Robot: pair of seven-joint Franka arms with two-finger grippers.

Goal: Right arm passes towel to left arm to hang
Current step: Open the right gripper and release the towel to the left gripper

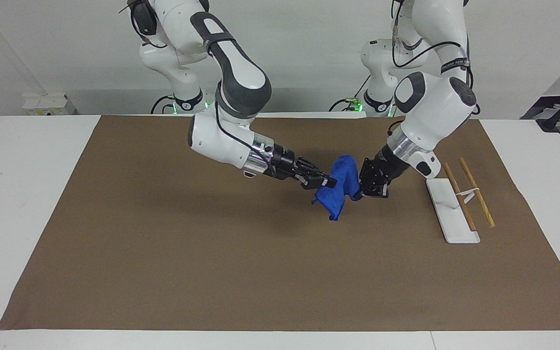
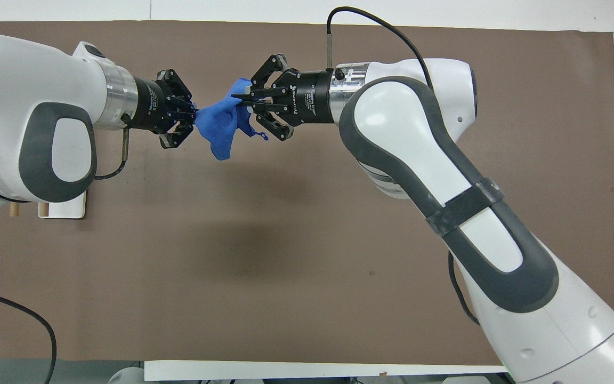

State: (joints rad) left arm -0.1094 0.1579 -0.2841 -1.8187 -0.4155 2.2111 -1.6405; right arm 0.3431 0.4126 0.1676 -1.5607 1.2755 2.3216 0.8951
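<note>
Mid-frame, both my grippers pinch the towel (image 1: 339, 187).
Left gripper (image 1: 368, 190) and right gripper (image 1: 327, 183) grip opposite ends; pulling apart could tear it or slip.

Robotics lab: two white arms (image 1: 231, 73), paper-covered table (image 1: 163, 243), bare wall.

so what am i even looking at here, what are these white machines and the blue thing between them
Two white robot arms stand at a table covered by a brown mat. One picture faces them from across the table; the other looks down from above their own end. Each arm ends in a black two-finger gripper. The right gripper and the left gripper are both shut on a small blue towel, held in the air between them. On the mat, toward the left arm's end, sits a white rack with wooden rods.
</note>
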